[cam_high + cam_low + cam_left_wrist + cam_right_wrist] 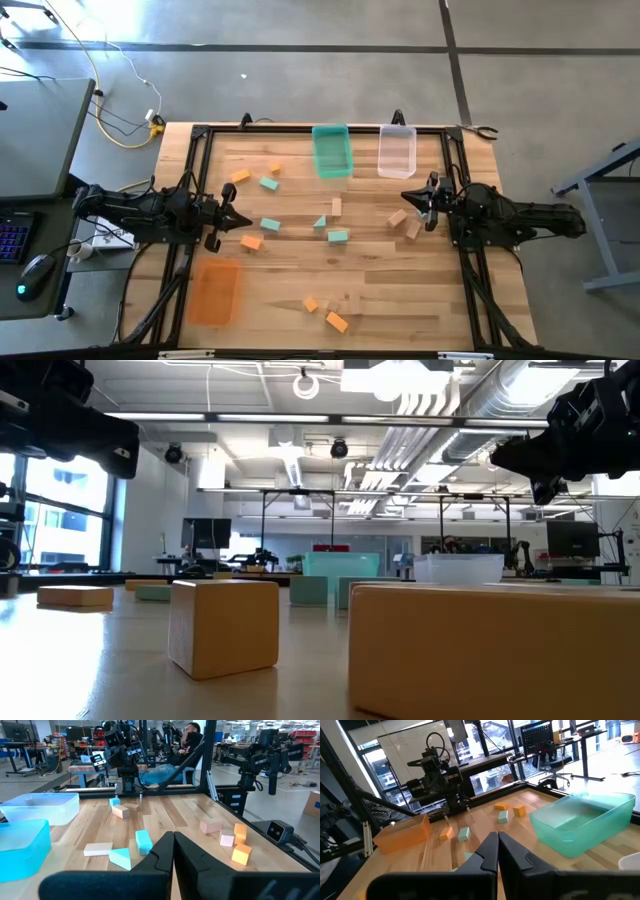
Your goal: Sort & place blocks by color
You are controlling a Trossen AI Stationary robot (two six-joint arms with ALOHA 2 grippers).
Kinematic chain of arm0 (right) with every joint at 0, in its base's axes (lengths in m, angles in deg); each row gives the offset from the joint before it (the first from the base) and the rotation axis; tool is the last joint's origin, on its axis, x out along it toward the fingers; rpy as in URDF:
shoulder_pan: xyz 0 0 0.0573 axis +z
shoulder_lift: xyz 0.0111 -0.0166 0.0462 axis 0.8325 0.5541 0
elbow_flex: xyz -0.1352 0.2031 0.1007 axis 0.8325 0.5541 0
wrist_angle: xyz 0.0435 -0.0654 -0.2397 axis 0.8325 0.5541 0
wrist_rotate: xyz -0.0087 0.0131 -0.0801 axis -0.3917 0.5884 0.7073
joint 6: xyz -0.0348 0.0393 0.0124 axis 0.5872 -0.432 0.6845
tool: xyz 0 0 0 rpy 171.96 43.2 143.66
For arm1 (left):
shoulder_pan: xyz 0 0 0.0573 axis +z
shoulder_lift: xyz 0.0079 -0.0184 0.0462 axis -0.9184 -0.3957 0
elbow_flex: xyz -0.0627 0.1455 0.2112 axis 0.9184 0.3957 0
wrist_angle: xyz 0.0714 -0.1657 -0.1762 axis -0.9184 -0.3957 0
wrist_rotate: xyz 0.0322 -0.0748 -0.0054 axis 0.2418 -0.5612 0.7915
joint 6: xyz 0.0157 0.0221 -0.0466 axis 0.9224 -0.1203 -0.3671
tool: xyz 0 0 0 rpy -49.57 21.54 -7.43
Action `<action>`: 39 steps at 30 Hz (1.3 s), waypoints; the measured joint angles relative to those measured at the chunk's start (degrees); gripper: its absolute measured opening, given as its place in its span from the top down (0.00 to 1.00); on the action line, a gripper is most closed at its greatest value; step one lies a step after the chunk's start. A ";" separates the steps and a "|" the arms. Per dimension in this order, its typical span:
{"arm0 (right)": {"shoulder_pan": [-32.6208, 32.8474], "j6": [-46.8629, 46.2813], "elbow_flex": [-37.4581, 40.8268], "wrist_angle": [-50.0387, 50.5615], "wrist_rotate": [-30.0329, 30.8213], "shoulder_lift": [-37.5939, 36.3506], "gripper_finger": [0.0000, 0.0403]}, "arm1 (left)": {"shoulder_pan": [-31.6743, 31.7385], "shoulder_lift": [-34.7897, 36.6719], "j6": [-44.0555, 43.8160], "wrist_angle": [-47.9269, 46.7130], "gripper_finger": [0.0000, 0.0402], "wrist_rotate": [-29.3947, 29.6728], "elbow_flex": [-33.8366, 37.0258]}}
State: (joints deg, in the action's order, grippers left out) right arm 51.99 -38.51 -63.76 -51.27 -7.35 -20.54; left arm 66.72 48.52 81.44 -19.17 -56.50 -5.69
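Small blocks lie scattered flat on the wooden table (300, 280): orange ones (240, 176) (337, 321), teal ones (270, 225) (338, 237) and tan ones (336, 206) (413, 229). My left gripper (245, 221) (173, 851) is shut and empty at the table's left edge, pointing level toward the middle, an orange block (250, 242) just beside it. At the right edge my right gripper (405, 197) (498, 849) is also shut and empty, near two tan blocks (398, 217).
A teal bin (332, 150) and a clear bin (397, 150) stand side by side at the far edge. An orange bin (214, 290) sits at the near left. A black frame (300, 128) rims the table. A person sits beyond the table in the left wrist view.
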 joint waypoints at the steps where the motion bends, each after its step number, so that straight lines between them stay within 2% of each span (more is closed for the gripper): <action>1: 0.01 0.02 0.01 -0.01 0.00 0.01 1.00 | 0.01 -0.02 0.00 0.00 1.00 0.00 0.00; 9: 0.00 0.02 0.00 0.00 0.00 0.00 1.00 | 0.00 -0.01 -0.25 0.07 1.00 0.00 0.00; 17: 0.00 0.02 0.02 -0.01 0.00 0.00 1.00 | 0.01 0.00 -4.58 0.13 1.00 -0.01 0.00; 25: -0.24 7.03 0.02 -0.04 0.90 0.02 1.00 | -0.06 -0.02 -8.46 0.15 1.00 -0.64 0.00; 39: -0.24 4.08 0.01 -0.30 0.87 0.01 1.00 | -0.06 -0.02 -9.05 0.11 1.00 -0.20 0.00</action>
State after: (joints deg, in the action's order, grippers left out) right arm 51.75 -34.43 -63.75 -51.57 -6.48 -20.53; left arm 66.66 48.50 72.39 -19.06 -56.70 -5.69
